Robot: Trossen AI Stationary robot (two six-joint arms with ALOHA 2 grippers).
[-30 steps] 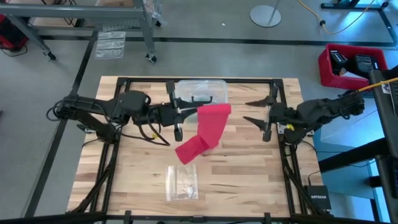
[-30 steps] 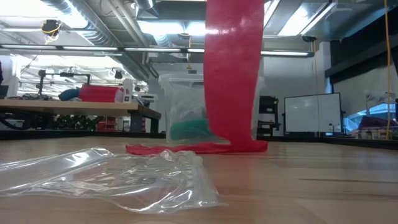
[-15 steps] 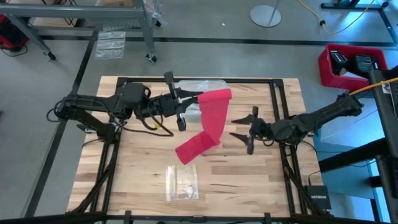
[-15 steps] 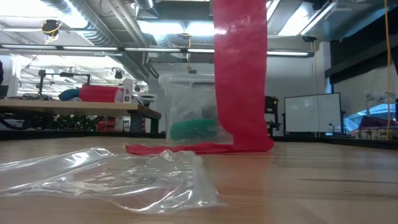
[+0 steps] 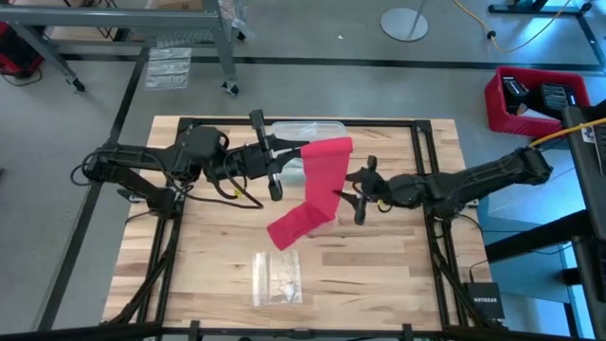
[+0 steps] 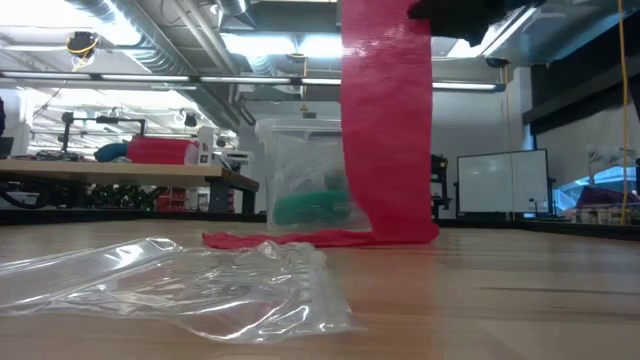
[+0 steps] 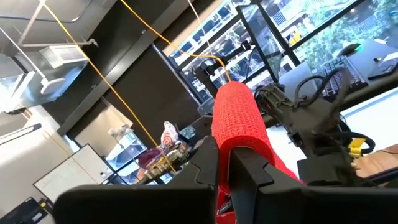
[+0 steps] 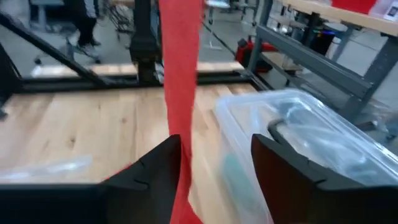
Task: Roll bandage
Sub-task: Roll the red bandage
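The red bandage [image 5: 317,185] is a long flat strip. Its upper end is held high by my left gripper [image 5: 284,156], and its lower end [image 5: 289,230] lies folded on the wooden table. In the low view the bandage [image 6: 388,130] hangs almost straight down. My right gripper [image 5: 343,189] is open at the strip's right edge, about halfway up. In the right wrist view the strip [image 8: 180,74] passes just inside one finger [image 8: 152,174]. I cannot tell whether it touches. My left gripper pinches the bandage's upper end [image 7: 231,142] between its two fingers [image 7: 205,168], coming level from the table's left. The strip bends over beyond the fingers and hangs down, slack, with its lower end [image 6: 290,239] on the table.
A clear plastic box [image 5: 308,133] stands at the far edge just behind the bandage, with something green inside [image 6: 310,208]. A small clear plastic bag [image 5: 277,278] lies flat near the front edge. Bare wood lies to the left and right of the bag.
My right gripper has gone toward the table's left, from beside its own frame up to the hanging bandage, staying open. My left gripper has moved a little toward the far edge and turned, still holding the upper end. The hanging part has shifted slightly; the lower end has stayed.
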